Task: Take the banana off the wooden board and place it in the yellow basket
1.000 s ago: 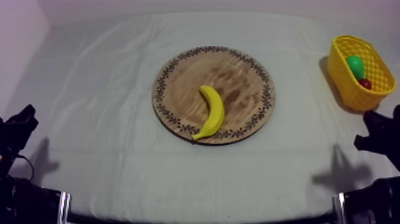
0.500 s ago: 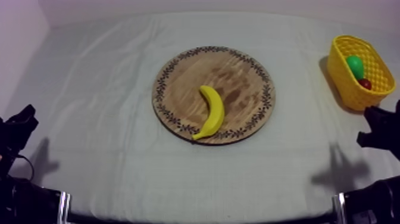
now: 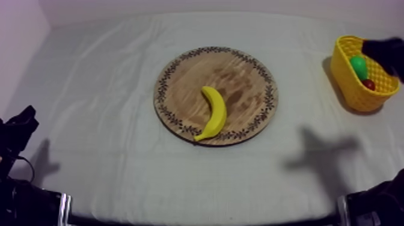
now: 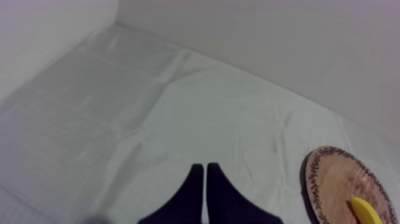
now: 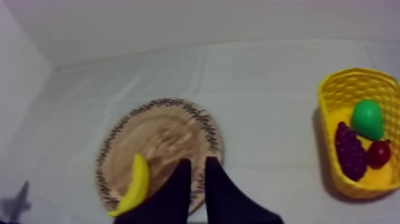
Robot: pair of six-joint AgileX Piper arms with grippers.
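**Yellow banana waits on the board, right arm coming from the basket side**

Yellow and curved, the banana [image 3: 213, 113] lies free on the wooden board [image 3: 240, 69] at the middle of the surface, on the half towards the near edge, with its lower tip close to the patterned rim. Its long axis runs roughly from far edge to near edge, bulging towards the right edge.

The yellow basket [image 3: 345, 69] stands at the far right corner and already holds a pear [image 3: 358, 65], a small red fruit [image 3: 368, 85] and grapes [image 5: 348, 149].

The right arm [image 3: 388, 51] shows as a dark blur over the basket. In its wrist view the right jaws point at the board, with the banana just to their side, towards the left edge. They look parted a little with nothing between them, though the gap is slim and I would not swear to it. The left jaws are closed together on nothing, low at the near left corner and well apart from the board.

The right arm seems the one to take this. It should cross towards the left edge and close across the banana's width, not along its length.
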